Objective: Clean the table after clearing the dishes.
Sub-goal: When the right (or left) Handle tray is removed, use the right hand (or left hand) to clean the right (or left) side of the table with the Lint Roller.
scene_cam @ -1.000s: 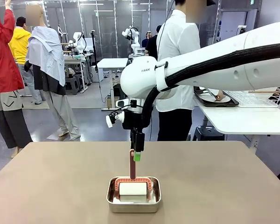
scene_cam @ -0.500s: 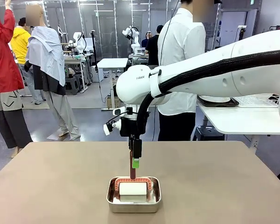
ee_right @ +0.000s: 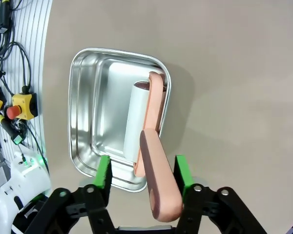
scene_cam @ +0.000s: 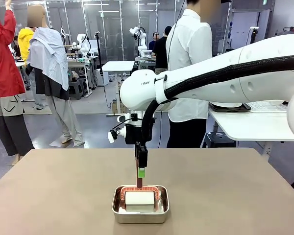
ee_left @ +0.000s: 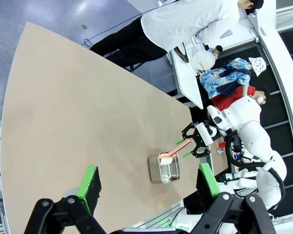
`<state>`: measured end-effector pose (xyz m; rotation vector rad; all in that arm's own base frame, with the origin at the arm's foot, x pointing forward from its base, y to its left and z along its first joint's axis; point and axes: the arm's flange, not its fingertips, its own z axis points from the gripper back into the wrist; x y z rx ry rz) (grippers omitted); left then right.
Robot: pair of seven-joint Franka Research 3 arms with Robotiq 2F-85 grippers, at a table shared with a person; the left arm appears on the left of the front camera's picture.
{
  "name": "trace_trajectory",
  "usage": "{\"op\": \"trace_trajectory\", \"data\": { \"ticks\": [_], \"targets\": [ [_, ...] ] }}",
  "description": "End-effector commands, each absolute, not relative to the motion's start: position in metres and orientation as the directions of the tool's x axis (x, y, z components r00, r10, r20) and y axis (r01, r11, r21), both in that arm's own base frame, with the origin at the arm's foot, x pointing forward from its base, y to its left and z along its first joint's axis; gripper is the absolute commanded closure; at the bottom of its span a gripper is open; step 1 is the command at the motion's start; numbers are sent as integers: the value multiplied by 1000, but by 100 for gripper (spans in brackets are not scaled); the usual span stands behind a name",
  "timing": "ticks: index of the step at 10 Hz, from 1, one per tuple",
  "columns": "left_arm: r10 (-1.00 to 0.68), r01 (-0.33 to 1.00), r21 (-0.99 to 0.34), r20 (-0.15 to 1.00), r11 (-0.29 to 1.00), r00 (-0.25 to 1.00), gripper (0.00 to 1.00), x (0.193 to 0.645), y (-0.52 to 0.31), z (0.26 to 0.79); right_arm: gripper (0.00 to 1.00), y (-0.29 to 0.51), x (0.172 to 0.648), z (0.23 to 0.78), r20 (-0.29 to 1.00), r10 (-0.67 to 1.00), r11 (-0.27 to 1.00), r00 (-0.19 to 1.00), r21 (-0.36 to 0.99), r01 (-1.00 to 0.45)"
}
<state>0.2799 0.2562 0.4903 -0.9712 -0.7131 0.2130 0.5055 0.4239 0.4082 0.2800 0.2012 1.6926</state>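
While the roller [ee_right: 136,117] lay in the pan [ee_right: 88,112] on the table [scene_cam: 54,196], its upright handle [ee_right: 158,195] was straddled, not yet clamped, by the parted right gripper [ee_right: 141,165]. The left gripper [ee_left: 147,176] was held wide, well apart.

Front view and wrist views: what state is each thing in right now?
Right gripper: open, pads either side of the roller handle.
Left gripper: open, empty, above the table.
Steel pan: upright on the table.
Lint roller: roll in the pan, handle sticking up.
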Motion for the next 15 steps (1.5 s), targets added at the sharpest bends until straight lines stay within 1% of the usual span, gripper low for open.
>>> {"op": "trace_trajectory", "data": {
  "ticks": [1,2,3,4,7,8,9,10,11,12,13,14,15],
  "targets": [
    [474,145,-813,462,563,749,0,279,258,491,100,430,503,410,30,993,-118,-114,290,-950],
    [474,145,-813,462,563,749,0,279,258,491,100,430,504,410,24,993,-115,-113,291,-950],
    [474,145,-813,462,563,749,0,279,258,491,95,430,504,411,24,994,-113,-111,292,-950],
    [474,145,-813,462,563,749,0,279,258,491,100,430,505,412,31,994,-113,-108,294,-949],
    [474,145,-813,462,563,749,0,279,258,491,100,431,501,418,48,993,-120,-110,305,-945],
    [474,145,-813,462,563,749,0,279,258,491,100,428,499,424,10,997,-81,-81,290,-953],
    [474,145,-813,462,563,749,0,279,258,491,100,416,497,437,18,999,-39,-35,279,-960],
    [474,145,-813,462,563,749,0,279,258,491,100,396,489,457,41,998,28,40,256,-966],
    [474,145,-813,462,563,749,0,279,258,491,100,370,480,477,74,987,123,144,230,-965],
    [474,145,-813,462,563,749,0,279,258,491,100,335,473,496,134,941,273,311,246,-930],
    [474,145,-813,462,563,749,0,279,258,491,100,301,470,506,196,872,394,449,263,-880],
    [474,145,-813,462,563,749,0,279,258,491,100,261,467,508,251,754,531,607,312,-788],
    [474,145,-813,462,563,749,0,279,258,491,100,226,461,505,268,637,624,723,371,-688]
  ]
}}
